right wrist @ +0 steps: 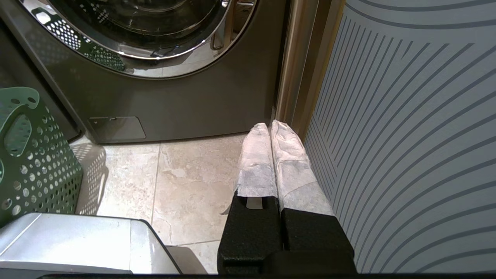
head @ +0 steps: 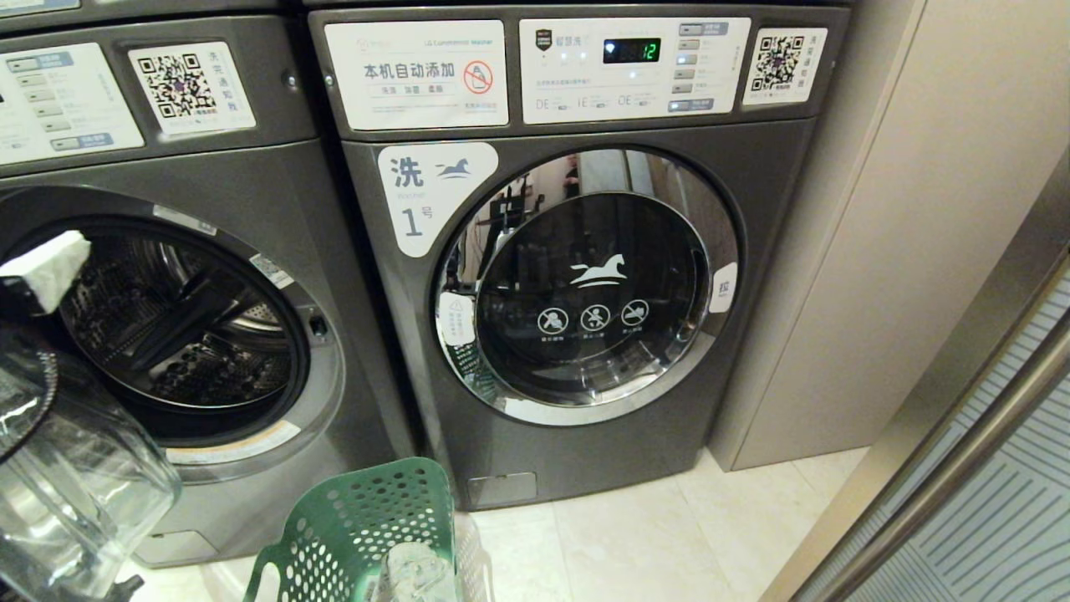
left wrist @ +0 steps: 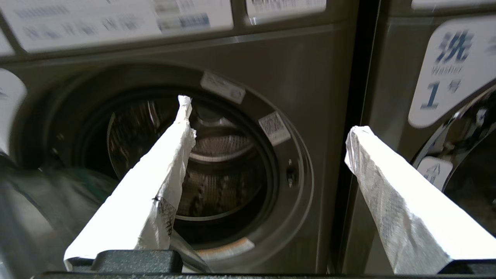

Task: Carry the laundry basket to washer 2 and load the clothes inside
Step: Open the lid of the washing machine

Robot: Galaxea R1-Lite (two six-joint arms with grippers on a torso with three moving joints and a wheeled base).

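Washer 2 (head: pixel 251 192) is the left machine. Its round door (head: pixel 75 485) hangs open at the lower left and the steel drum (head: pixel 184 326) is bare to view. My left gripper (left wrist: pixel 269 128) hovers in front of that opening (left wrist: pixel 217 170), open, with nothing between its white-wrapped fingers (left wrist: pixel 174 155); one fingertip (head: pixel 46 267) shows in the head view. The green laundry basket (head: pixel 359 518) stands on the floor below, between the two machines. A pale bundle (head: pixel 410 577) lies in it; whether it is the clothes I cannot tell. My right gripper (right wrist: pixel 270 126) is parked low, shut and empty.
The machine labelled "1" (head: pixel 585 284) stands to the right with its chrome-ringed door shut. A beige cabinet side (head: pixel 878 251) and a striped panel (right wrist: pixel 407 135) close off the right. Pale floor tiles (head: pixel 669 535) lie in front of washer 1. The basket's holed wall (right wrist: pixel 31 162) stands beside my base (right wrist: pixel 77 240).
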